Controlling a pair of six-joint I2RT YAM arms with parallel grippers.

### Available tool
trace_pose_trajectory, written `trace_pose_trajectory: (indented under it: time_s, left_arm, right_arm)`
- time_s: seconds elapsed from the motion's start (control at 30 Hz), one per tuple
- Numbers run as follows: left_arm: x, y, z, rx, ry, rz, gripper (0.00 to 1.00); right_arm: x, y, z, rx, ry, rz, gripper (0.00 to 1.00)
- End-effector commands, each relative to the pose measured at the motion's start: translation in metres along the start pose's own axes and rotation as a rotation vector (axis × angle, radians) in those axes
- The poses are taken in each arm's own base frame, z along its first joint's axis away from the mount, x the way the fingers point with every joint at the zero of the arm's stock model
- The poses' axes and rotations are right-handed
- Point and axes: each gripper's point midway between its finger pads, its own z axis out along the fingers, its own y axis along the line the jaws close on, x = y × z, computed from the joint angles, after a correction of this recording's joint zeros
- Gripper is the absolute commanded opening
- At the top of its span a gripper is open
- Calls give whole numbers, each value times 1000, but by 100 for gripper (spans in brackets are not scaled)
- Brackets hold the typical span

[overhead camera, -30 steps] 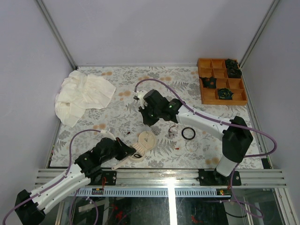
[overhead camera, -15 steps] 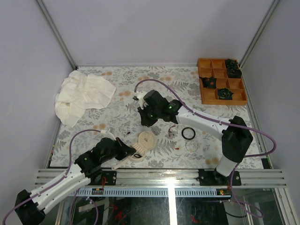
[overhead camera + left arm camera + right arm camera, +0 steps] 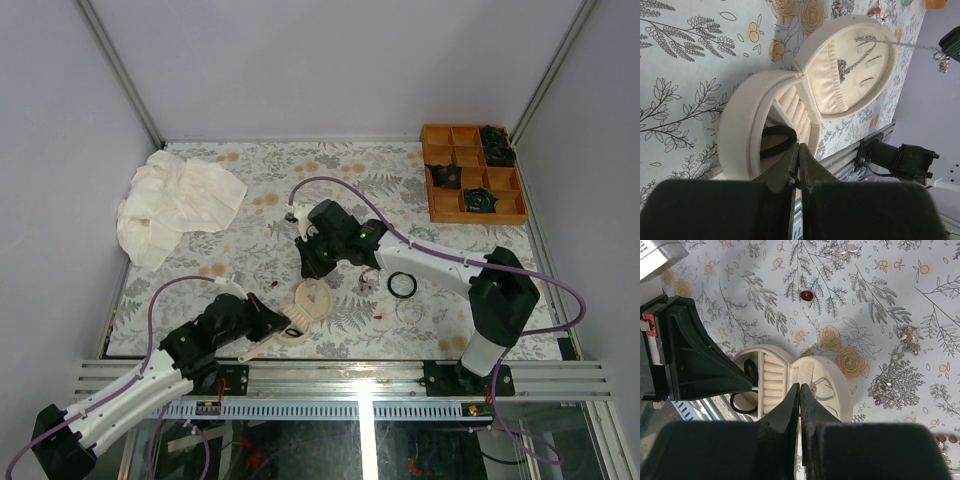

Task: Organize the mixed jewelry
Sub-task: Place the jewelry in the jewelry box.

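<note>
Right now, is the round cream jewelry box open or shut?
Open: the lid of the box lies swung back beside it, a necklace draped on its lining.

Left fingers (image 3: 784, 176) and right fingers (image 3: 788, 407) crowd the open cream case (image 3: 313, 300)

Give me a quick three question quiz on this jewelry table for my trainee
1. True or false: the cream jewelry case lies open.
2. Where does the orange tray sit? A) far right corner of the table B) near left corner C) table centre
3. In a word or two: what lies in the lid of the case?
Key: 1 true; 2 A; 3 a necklace.
</note>
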Motion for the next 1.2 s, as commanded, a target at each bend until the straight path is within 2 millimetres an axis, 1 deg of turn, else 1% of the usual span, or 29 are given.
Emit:
trace_pose_trajectory:
  time_s: [0.0, 0.5, 0.87, 1.17]
  left_arm:
    - [4, 15, 4, -28, 1, -5, 0]
    - [4, 16, 5, -28, 0, -7, 0]
    - [4, 16, 5, -28, 1, -6, 0]
    - [4, 15, 4, -26, 1, -6, 0]
  right_arm:
    - [-6, 12, 3, -50, -26, -2, 0]
    - [12, 10, 11, -43, 7, 10, 0]
    - [25, 3, 11, -6, 30, 6, 0]
    - [34, 2, 12, 33, 54, -20, 0]
